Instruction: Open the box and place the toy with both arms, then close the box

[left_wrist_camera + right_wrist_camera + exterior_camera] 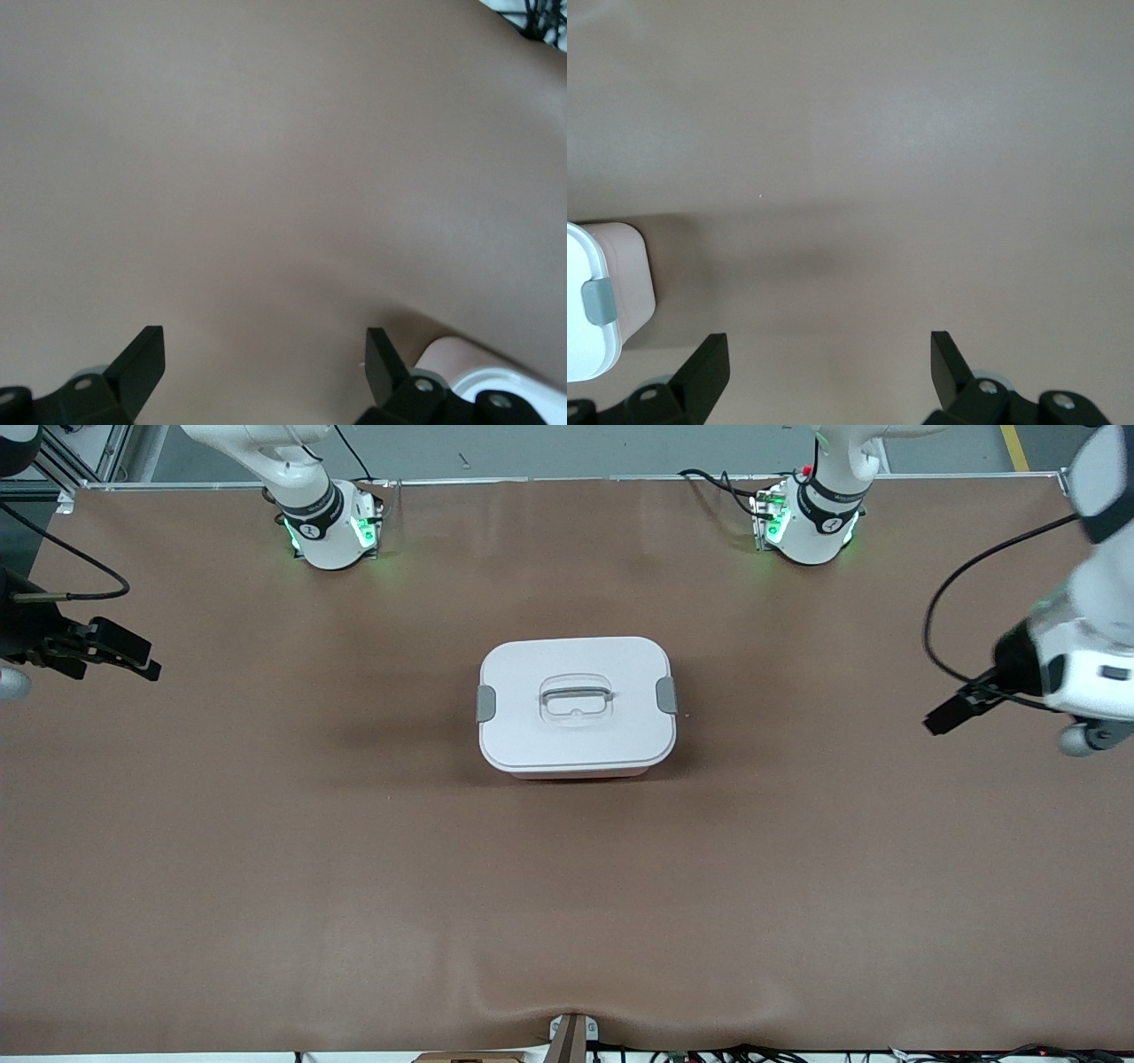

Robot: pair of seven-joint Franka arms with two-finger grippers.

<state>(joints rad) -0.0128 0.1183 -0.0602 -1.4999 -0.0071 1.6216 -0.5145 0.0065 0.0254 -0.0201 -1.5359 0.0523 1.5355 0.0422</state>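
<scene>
The box stands in the middle of the brown table, a pale pink tub under a white lid that lies shut, with a recessed grey handle and a grey clip at each end. The toy is out of view. My left gripper hangs open and empty over the table toward the left arm's end; a corner of the box shows in its wrist view beside my left gripper. My right gripper hangs open and empty toward the right arm's end. Its wrist view shows my right gripper and one clipped end of the box.
The brown table cover is bare around the box. Both arm bases stand along the table edge farthest from the front camera. Cables trail from the left arm. A small bracket sits at the near edge.
</scene>
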